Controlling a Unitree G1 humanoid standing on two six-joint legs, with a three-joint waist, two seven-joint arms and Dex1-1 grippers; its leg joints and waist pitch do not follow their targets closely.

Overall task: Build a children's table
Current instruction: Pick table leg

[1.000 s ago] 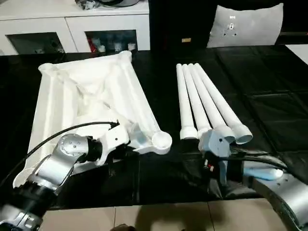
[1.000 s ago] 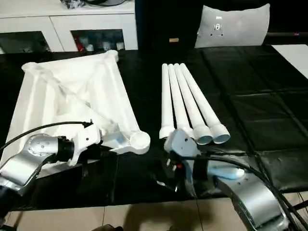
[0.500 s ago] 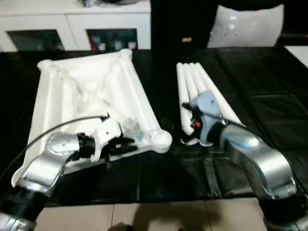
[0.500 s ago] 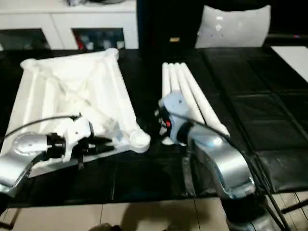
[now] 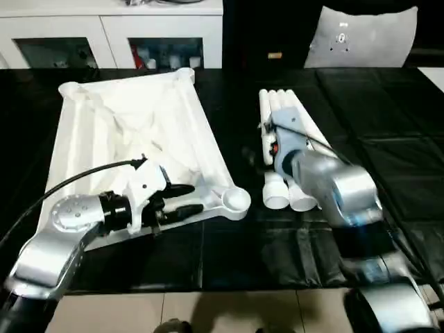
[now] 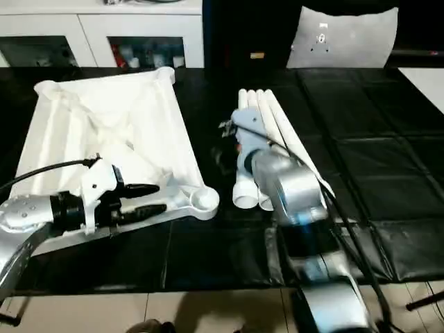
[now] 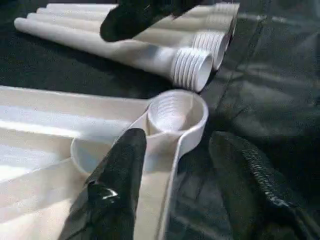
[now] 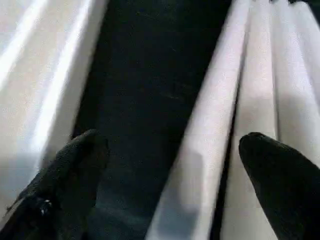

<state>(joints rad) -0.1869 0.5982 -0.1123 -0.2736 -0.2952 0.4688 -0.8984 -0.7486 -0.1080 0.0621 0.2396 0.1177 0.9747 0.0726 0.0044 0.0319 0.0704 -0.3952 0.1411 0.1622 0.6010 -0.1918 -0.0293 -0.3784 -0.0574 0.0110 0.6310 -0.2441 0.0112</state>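
The white table top [image 5: 125,132] lies upside down on the left, its X ribs facing up and a round corner socket [image 5: 236,200] at the near right corner. To its right, four white tapered legs [image 5: 295,128] lie side by side with their threaded ends [image 7: 192,65] toward me. My left gripper [image 7: 180,142] is open, one finger over the ribbed underside and the other over the black mat, with the socket between them. My right gripper [image 8: 172,142] is open just above the leftmost leg [image 8: 200,150], which it straddles near the thick end.
A black quilted mat [image 5: 388,139] covers the work surface. A white cabinet [image 5: 111,35] and a grey cushion [image 5: 368,35] stand at the back. The mat's front edge [image 5: 229,290] runs just above the tiled floor.
My right arm has swung up from the front edge and now sits over the legs. My left gripper has moved right, closer to the corner socket. The camera has also shifted slightly.
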